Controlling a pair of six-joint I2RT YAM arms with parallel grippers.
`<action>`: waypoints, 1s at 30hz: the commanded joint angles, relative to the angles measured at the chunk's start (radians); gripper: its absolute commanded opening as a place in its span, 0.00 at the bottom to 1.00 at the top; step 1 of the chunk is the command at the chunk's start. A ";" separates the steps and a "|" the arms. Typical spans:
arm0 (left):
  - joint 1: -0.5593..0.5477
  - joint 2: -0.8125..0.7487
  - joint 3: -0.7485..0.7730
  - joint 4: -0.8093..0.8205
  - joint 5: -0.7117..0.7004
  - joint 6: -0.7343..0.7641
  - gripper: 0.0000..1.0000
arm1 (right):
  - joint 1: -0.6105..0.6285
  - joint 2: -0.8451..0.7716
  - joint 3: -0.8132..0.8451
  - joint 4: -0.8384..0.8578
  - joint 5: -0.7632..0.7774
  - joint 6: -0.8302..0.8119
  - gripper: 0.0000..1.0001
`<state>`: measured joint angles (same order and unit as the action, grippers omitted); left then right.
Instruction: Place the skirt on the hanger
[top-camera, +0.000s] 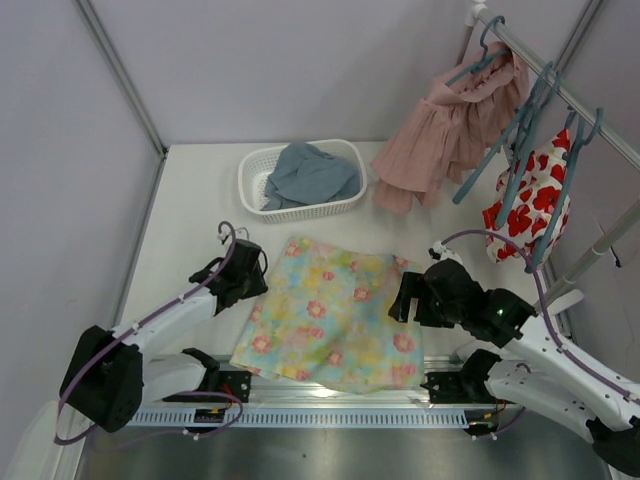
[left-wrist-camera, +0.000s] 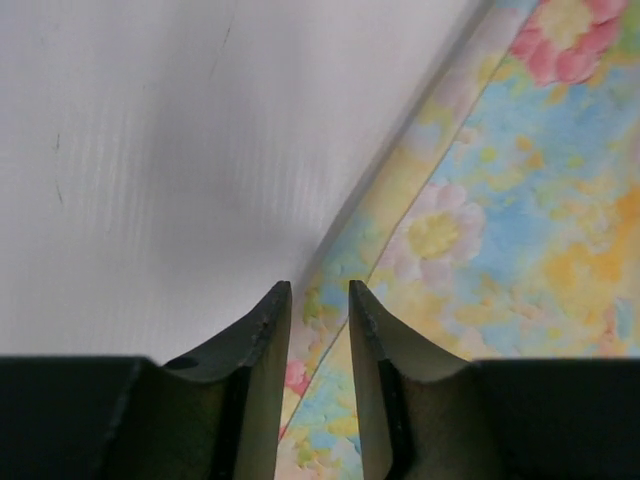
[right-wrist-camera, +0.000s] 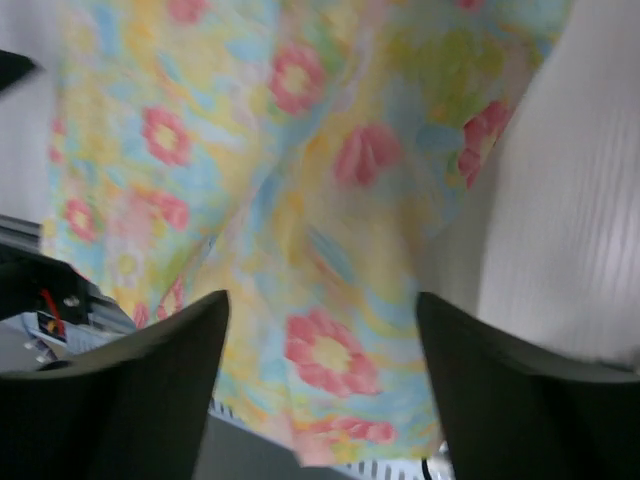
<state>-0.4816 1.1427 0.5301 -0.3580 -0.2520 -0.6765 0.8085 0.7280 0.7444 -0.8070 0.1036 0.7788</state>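
Observation:
The skirt, pastel yellow, green and blue with pink flowers, lies flat on the table between my two arms. My left gripper sits low at its left edge. In the left wrist view the fingers stand a narrow gap apart, and the skirt's hem runs under that gap, not pinched. My right gripper hovers over the skirt's right edge. Its jaws are wide open above the flowered cloth. A bare teal-blue hanger hangs on the rail at the upper right.
A white basket holding blue-grey cloth stands behind the skirt. A dusty-pink pleated skirt and a white garment with red flowers hang from the slanted rail. A metal strip runs along the near edge.

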 joint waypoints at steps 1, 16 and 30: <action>-0.015 -0.067 0.113 -0.038 -0.024 0.095 0.37 | 0.004 -0.009 0.015 -0.138 -0.015 0.056 0.90; -0.014 0.373 0.565 -0.019 0.157 0.460 0.64 | -0.237 0.217 0.059 0.095 0.064 -0.139 0.98; -0.015 0.589 0.630 0.031 0.125 0.427 0.64 | -0.413 0.326 -0.011 0.296 -0.061 -0.222 0.97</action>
<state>-0.4915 1.7290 1.1072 -0.3752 -0.1242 -0.2600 0.4068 1.0481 0.7364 -0.5804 0.0608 0.5896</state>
